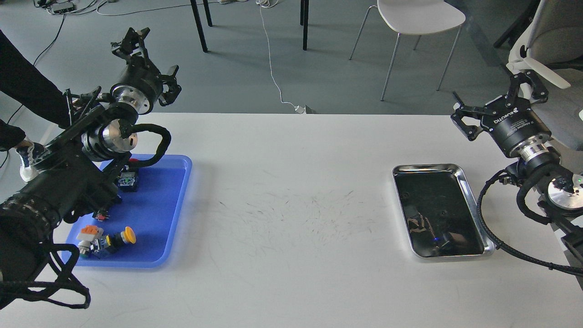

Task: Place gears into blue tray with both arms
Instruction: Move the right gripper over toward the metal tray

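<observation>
The blue tray [155, 214] lies at the table's left, partly covered by my left arm. My left gripper [152, 61] is raised above the table's far left edge, beyond the tray, open and holding nothing. My right gripper [494, 100] hovers open and holding nothing over the far right edge, beyond the steel tray [469, 187]. Two tiny dark specks on that tray's dark bottom, one [405, 195] and another [443, 212], may be gears; they are too small to be sure. No gear shows in the blue tray.
Push-button switches lie in the blue tray: a yellow-capped one [124, 237], an orange-capped one [89, 232] and a black-bodied one [127, 181]. A person's dark trouser legs show at the far left. Chairs [416, 18] stand beyond the table.
</observation>
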### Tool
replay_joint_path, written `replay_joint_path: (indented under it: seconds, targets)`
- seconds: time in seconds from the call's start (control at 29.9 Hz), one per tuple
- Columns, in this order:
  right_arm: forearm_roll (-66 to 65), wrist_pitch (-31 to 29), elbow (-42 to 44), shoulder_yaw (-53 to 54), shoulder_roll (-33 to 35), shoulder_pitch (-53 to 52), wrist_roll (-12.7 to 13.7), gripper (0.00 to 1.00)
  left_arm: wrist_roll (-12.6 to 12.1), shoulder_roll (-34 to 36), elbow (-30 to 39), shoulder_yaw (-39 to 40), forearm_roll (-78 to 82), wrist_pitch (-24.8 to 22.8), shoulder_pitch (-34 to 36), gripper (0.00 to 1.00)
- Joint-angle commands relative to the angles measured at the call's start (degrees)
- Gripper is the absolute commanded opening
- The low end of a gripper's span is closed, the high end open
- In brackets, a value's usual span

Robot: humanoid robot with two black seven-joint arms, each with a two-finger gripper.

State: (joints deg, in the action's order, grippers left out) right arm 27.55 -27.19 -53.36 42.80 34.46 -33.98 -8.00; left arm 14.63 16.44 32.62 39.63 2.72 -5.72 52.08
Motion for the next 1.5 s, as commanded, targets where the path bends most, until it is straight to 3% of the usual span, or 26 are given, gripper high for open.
replay_joint_path:
  seconds: [0.0,0.3,0.5,0.67,0.8,1.0,1.2,1.47]
  targets:
    - [0.0,0.6,-2.5,1.1,0.9,0.2,0.0,0.99,0.0,-0.2,0.8,0.0,0.0,-0.1,0.1,0.98]
    - [0.0,1.3,-3.1,1.2,1.6,0.5,0.0,0.99,0.2,-0.1,0.9,0.0,0.0,-0.1,0.0,0.98]
    - [0.0,0.5,-2.8,0.9,1.8,0.3,0.0,0.99,1.6,-0.3,0.3,0.7,-0.6,0.2,0.0,0.98]
    - [-0.1,0.5,1.1,-1.1,1.7,-2.0,0.1,0.99,1.4,0.0,0.7,0.4,-0.6,0.4,0.0,0.98]
    - [-0.1,0.5,2.7,-8.9,2.5,-6.6,0.1,0.99,1.7,0.0,0.9,0.4,-0.4,0.5,0.1,0.98]
    - [-1.6,-0.1,0.4,-20.6,10.0,-14.6,0.2,0.99,2.0,-0.4,1.3,1.1,-0.6,0.2,0.7,0.98]
    - [-9.0,-0.8,-5.2,-40.7,16.5,-32.8,0.7,0.99,1.7,0.2,1.3,1.0,-0.6,0.2,2.6,0.98]
    - [-30.4,-0.8,-13.0,-68.9,16.9,-57.6,0.9,0.99,1.8,0.9,2.1,0.4,0.0,0.2,2.6,0.98]
